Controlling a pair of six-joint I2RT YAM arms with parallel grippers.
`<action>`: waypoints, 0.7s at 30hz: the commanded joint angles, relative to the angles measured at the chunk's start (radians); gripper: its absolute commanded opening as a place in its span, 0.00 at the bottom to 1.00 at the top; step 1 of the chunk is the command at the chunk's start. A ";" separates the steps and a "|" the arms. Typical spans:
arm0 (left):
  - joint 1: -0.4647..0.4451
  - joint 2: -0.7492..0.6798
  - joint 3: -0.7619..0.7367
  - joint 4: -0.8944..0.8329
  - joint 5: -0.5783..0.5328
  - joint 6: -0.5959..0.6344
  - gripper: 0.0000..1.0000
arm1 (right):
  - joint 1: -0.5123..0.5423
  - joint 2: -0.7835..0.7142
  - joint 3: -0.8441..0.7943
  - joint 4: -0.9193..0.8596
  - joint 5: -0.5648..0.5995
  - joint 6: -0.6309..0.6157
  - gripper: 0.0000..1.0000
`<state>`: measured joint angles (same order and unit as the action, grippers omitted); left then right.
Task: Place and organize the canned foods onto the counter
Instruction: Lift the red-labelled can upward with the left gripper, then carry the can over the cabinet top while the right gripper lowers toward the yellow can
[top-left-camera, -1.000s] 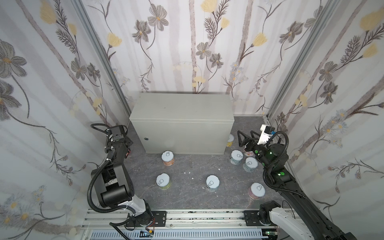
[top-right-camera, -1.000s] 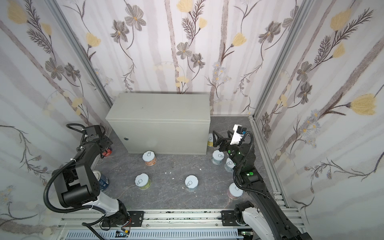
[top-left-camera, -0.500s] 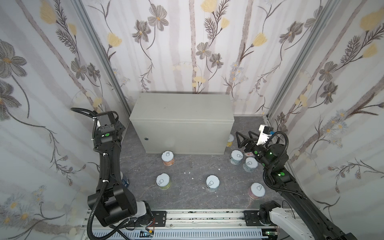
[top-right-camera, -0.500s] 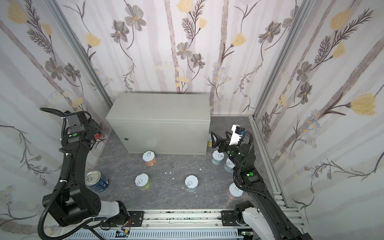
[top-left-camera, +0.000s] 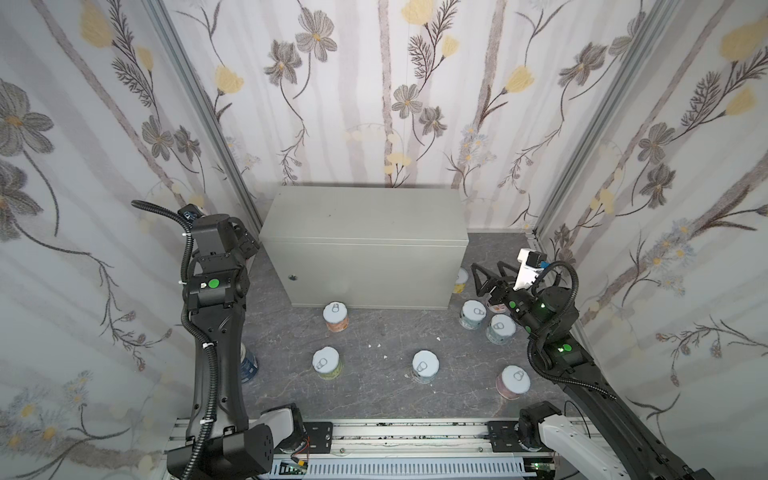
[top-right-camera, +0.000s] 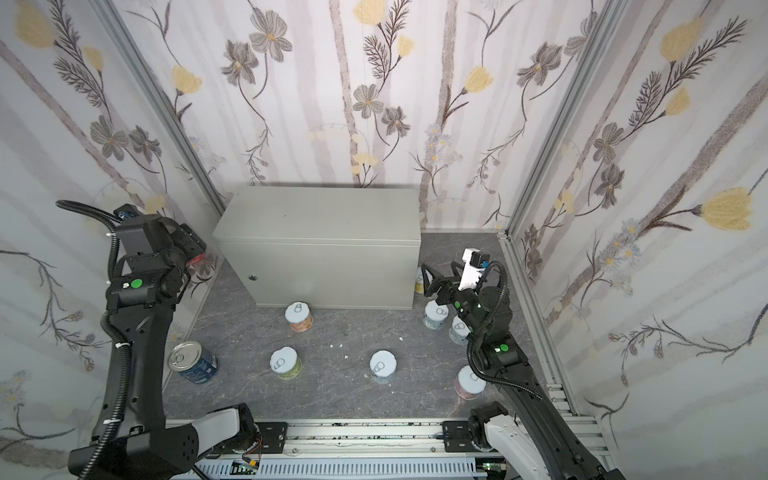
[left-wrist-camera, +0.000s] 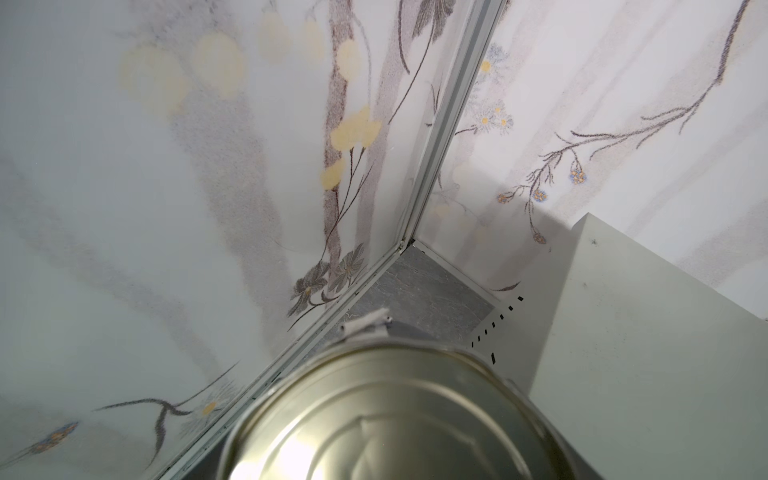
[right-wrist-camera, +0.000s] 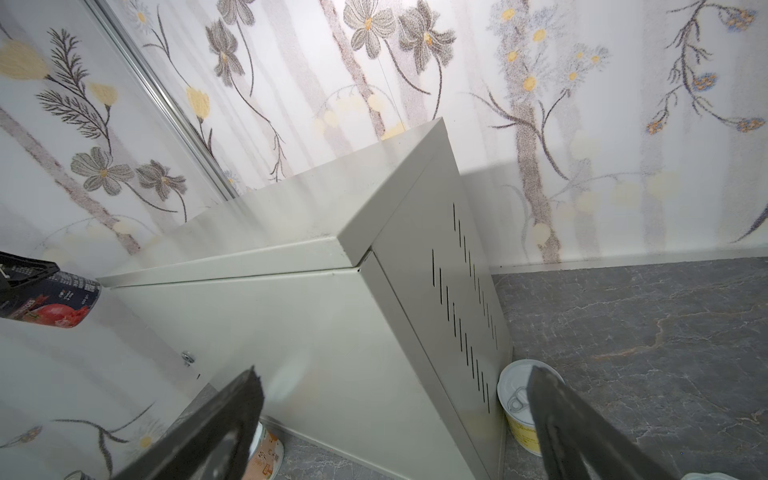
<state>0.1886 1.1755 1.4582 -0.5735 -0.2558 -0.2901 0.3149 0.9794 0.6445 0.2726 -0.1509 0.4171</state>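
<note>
My left gripper (top-right-camera: 190, 246) is shut on a tall dark-blue canned food (right-wrist-camera: 50, 300), held in the air just left of the counter's top left edge. The can's metal end (left-wrist-camera: 395, 419) fills the bottom middle of the left wrist view. The counter (top-left-camera: 365, 212) is a light grey metal box against the back wall with a bare top. A second tall can (top-right-camera: 193, 362) stands upright on the floor at the left. Several short cans stand on the floor, among them an orange one (top-left-camera: 336, 316) and a yellow one (right-wrist-camera: 517, 399). My right gripper (top-left-camera: 488, 274) is open, well above the floor by the counter's right end.
Flowered walls close in on three sides, and metal corner posts (top-left-camera: 216, 137) stand beside the counter. A cluster of short cans (top-left-camera: 486, 322) sits under my right arm. The arms' rail (top-left-camera: 395, 436) runs along the front edge.
My left arm has lifted the tall can from near the floor to the height of the counter's top. The right gripper has barely moved and stays open.
</note>
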 joint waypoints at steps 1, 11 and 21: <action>-0.024 -0.025 0.026 0.052 -0.034 0.028 0.55 | 0.005 0.008 0.010 -0.006 0.010 -0.014 1.00; -0.081 -0.018 0.194 -0.053 -0.015 0.069 0.55 | 0.019 0.009 0.020 -0.037 0.028 -0.022 1.00; -0.254 0.134 0.371 -0.166 -0.003 0.115 0.54 | 0.029 0.006 0.022 -0.059 0.043 -0.032 1.00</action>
<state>-0.0395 1.2839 1.7744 -0.7914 -0.2516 -0.2012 0.3405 0.9852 0.6590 0.2195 -0.1234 0.3988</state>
